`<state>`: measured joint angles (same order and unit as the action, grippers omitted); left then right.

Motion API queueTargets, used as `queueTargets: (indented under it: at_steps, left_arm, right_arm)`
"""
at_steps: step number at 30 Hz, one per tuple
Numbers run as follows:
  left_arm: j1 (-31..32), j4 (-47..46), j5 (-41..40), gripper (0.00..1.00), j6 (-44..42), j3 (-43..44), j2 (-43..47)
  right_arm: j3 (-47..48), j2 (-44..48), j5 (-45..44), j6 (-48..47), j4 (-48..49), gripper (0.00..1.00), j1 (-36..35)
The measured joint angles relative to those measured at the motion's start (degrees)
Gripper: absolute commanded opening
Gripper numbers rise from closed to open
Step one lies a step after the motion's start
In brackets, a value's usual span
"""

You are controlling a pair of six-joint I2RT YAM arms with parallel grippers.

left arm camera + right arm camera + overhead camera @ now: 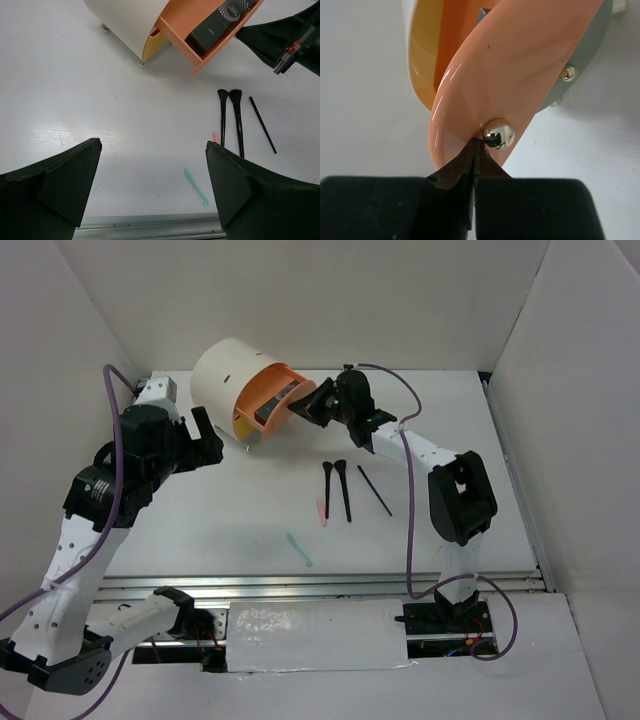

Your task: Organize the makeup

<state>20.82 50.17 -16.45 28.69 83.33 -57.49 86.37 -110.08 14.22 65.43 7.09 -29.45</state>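
The dark grey case (215, 26) is kept in the pulled-out orange drawer (192, 12) near the far edge of the table (200, 530). The brushes (340, 488) and sticks (375, 490) are laid mid-table. The right gripper (476, 150) is closed against the knob (499, 134); the left gripper (153, 145) is spread wide, empty.

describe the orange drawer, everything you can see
The orange drawer stands pulled out of the cream cylindrical box. It looks like glossy plastic, with a curved salmon front carrying a round, shiny, metal-looking knob. The dark grey case lies inside it. The right gripper, shut, has its tips against the drawer front right beside the knob.
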Motion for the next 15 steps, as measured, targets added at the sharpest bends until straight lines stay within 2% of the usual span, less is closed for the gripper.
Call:
queueTargets:
  at_steps: [2, 3, 4, 5, 6, 7, 11, 15]
  left_arm:
    - [0.00, 0.00, 0.24, 0.99, -0.02, -0.37, -0.55]
    - [0.00, -0.07, 0.33, 1.00, -0.04, -0.52, -0.85]
    - [0.00, -0.07, 0.44, 0.99, -0.04, -0.63, -1.05]
    - [0.00, -0.04, 0.48, 0.99, -0.07, -0.70, -1.18]
    - [0.00, -0.07, 0.72, 0.99, -0.11, -0.79, -1.36]
    - [0.00, -0.09, 0.79, 0.99, -0.15, -0.83, -1.42]
    - [0.00, -0.04, 1.44, 0.99, -0.33, -0.85, -1.66]
    - [0.00, -0.04, 1.84, 0.99, -0.63, -0.90, -1.79]
  right_arm:
    - [0.00, -0.11, 0.02, 0.37, 0.17, 0.00, -0.11]
    - [0.09, -0.15, 0.09, 0.50, 0.17, 0.06, -0.13]
    - [0.28, -0.31, 0.13, 0.63, 0.17, 0.13, -0.15]
    - [0.50, -0.46, 0.15, 0.68, 0.17, 0.35, -0.17]
    - [0.61, -0.52, 0.31, 1.16, 0.24, 0.46, -0.20]
    - [0.61, -0.52, 0.04, 1.25, 0.31, 0.51, -0.26]
    - [-2.62, 0.72, -1.57, 1.01, 3.19, 0.59, -0.28]
    - [-7.65, 3.06, -2.12, 1.03, 4.17, 0.62, -0.11]
